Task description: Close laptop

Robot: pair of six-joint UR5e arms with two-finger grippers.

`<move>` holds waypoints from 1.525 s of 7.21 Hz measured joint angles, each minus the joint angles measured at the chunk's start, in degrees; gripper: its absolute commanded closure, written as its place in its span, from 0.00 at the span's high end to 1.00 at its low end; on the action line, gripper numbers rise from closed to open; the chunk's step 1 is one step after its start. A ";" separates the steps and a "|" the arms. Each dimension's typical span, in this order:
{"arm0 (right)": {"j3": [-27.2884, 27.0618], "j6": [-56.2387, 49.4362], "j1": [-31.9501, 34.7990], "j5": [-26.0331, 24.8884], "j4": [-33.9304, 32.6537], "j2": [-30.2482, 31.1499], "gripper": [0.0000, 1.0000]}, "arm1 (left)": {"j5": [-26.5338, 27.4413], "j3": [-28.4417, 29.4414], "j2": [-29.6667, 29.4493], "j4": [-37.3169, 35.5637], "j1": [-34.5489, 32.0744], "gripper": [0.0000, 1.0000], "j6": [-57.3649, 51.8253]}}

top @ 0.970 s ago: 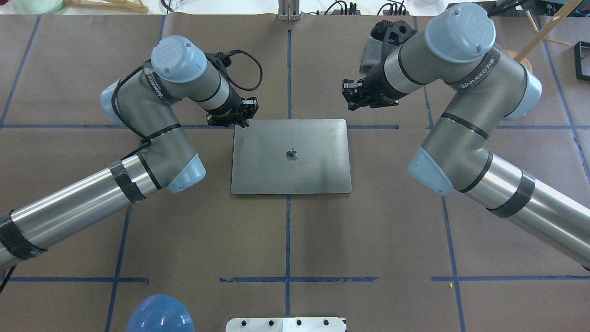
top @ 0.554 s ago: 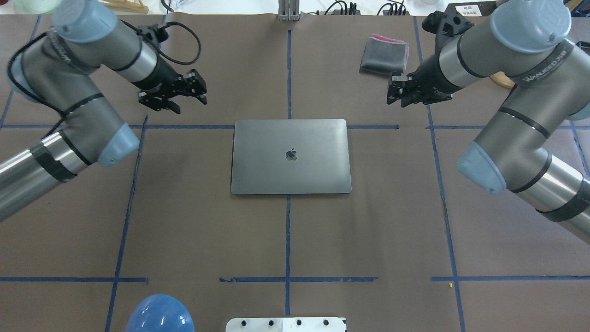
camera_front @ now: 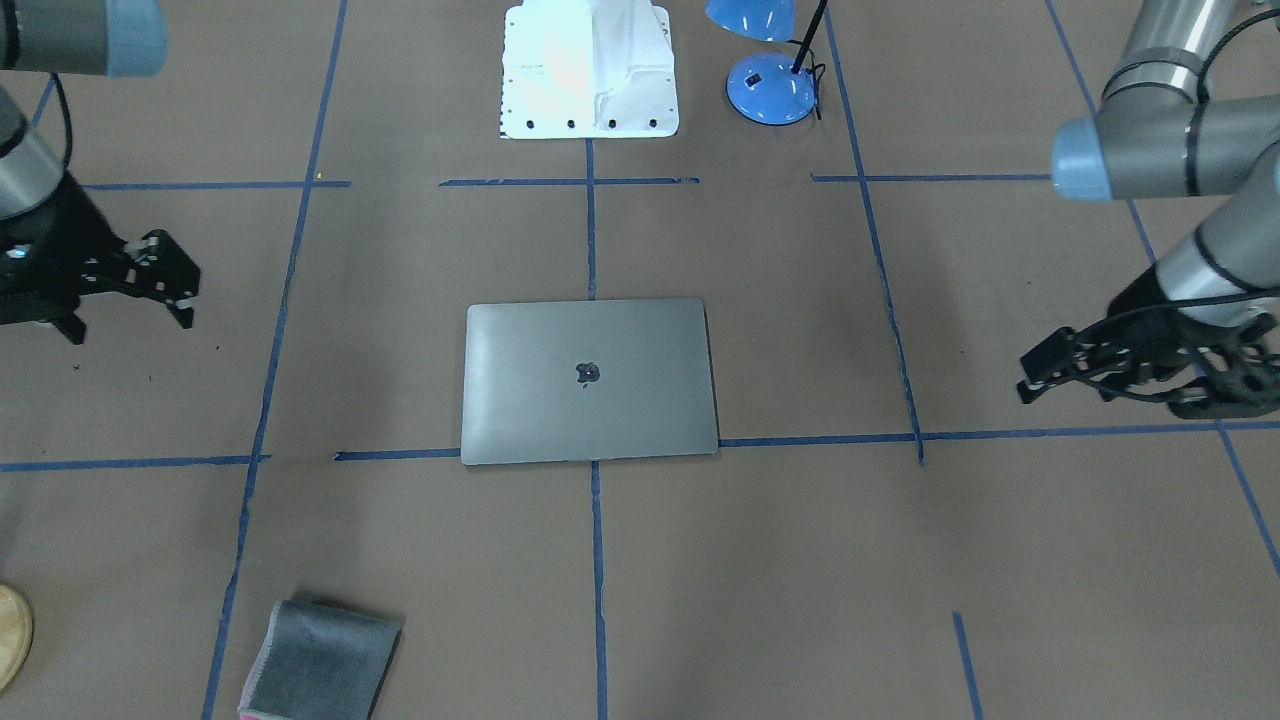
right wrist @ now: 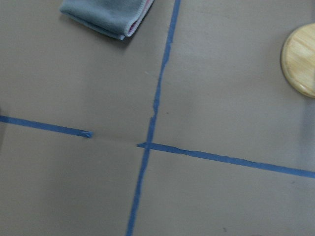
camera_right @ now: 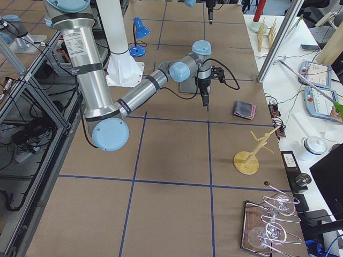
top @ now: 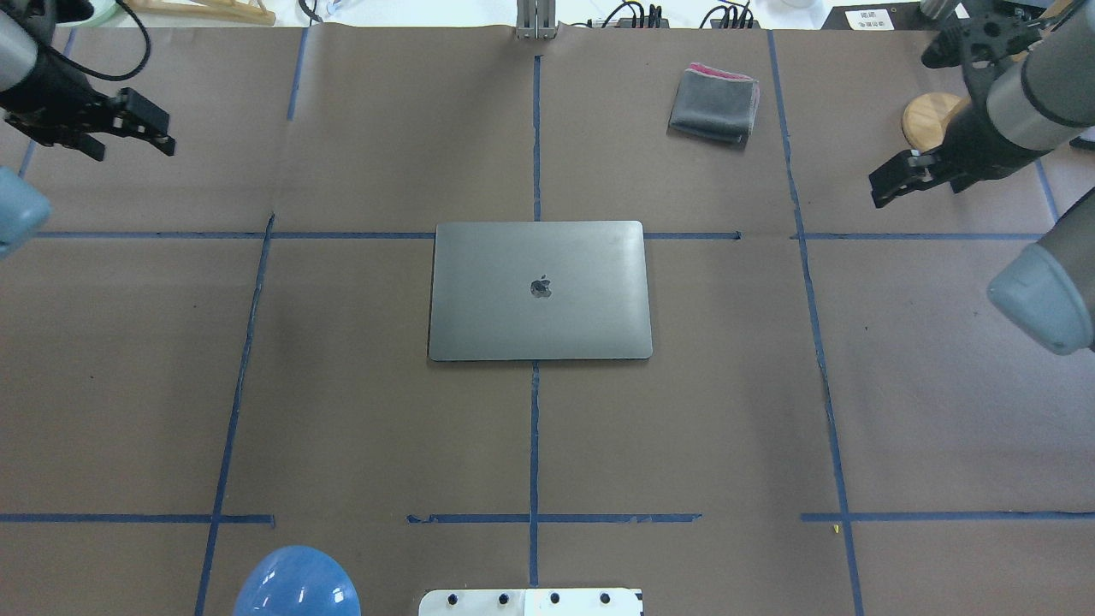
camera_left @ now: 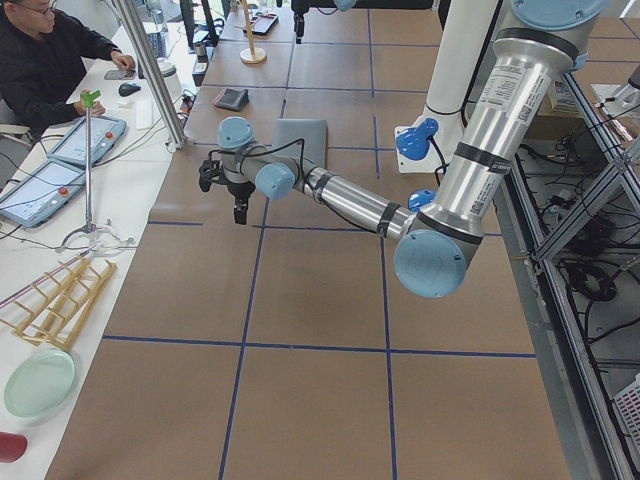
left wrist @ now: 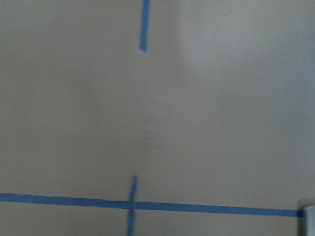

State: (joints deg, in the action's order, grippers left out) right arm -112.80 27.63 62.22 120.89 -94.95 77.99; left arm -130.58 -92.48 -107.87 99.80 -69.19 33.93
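Grey-metal laptop [top: 539,291], just the one, lies flat on the worktop [top: 684,445], lid down, logo up, long axis running arm to arm. Left gripper [top: 152,128] and right gripper [top: 885,184] hover well apart on either side of it, fingers spread, holding nothing; neither looks clearly nearer.

Left tool [top: 128,137], right tool [top: 888,184], seemingly open, raised

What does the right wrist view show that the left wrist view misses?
Only the right wrist view: a folded cloth and a round wooden disc, both cut by the frame's edge. Only the left wrist view: a pale sliver at the lower right corner, too little to identify. Both: the brown table and blue tape lines.
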 measured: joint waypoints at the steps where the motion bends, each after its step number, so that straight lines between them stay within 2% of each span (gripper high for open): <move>1: 0.91 -7.23 4.26 2.78 -0.40 2.97 1.00 | -0.07 -0.21 2.54 -5.14 -4.89 0.99 -12.33; 3: 4.96 -20.28 12.82 8.88 -0.56 7.04 1.00 | -0.17 0.56 6.53 -13.60 -13.79 1.00 -31.36; 5: 8.38 -30.66 19.54 12.11 -0.58 11.06 1.00 | -3.12 0.72 13.21 -16.27 -19.20 1.00 -40.54; 7: 9.25 -32.80 21.40 12.47 -0.55 12.11 1.00 | -6.01 0.34 17.22 -16.23 -20.24 0.99 -41.85; 9: 9.73 -33.08 23.21 12.59 -0.58 14.92 1.00 | -6.41 0.23 18.17 -16.16 -20.39 1.00 -41.81; 11: 12.92 -33.06 26.88 15.14 -0.63 17.30 1.00 | -6.44 0.20 18.28 -16.21 -20.40 1.00 -41.69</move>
State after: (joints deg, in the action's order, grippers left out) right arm -99.88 -5.44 89.09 136.04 -95.57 95.29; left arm -137.02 -92.28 -89.59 83.60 -89.59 -7.76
